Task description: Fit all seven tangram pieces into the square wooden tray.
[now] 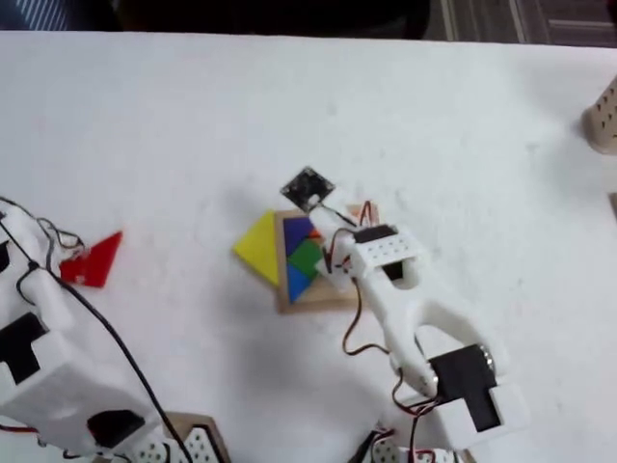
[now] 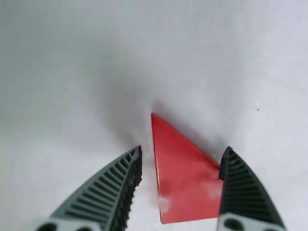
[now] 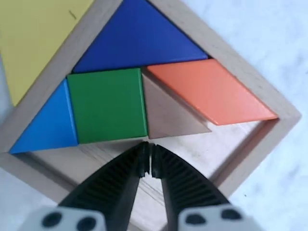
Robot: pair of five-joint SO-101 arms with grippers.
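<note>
While the tray (image 3: 286,116) holds five pieces (image 3: 107,105), right fingers (image 3: 125,178) hang clenched above, left fingers (image 2: 115,187) released astride the red triangle (image 2: 185,178).

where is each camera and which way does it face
High view: fixed off the arms, looking down over the table; both arms show, left by the red triangle, right over the tray.
Left wrist view: on that wrist, facing the table; the open left gripper straddles the red triangle.
Right wrist view: on that wrist, facing into the tray; the shut right gripper shows.
Shared: red triangle, high and left wrist; tray, high and right wrist.
</note>
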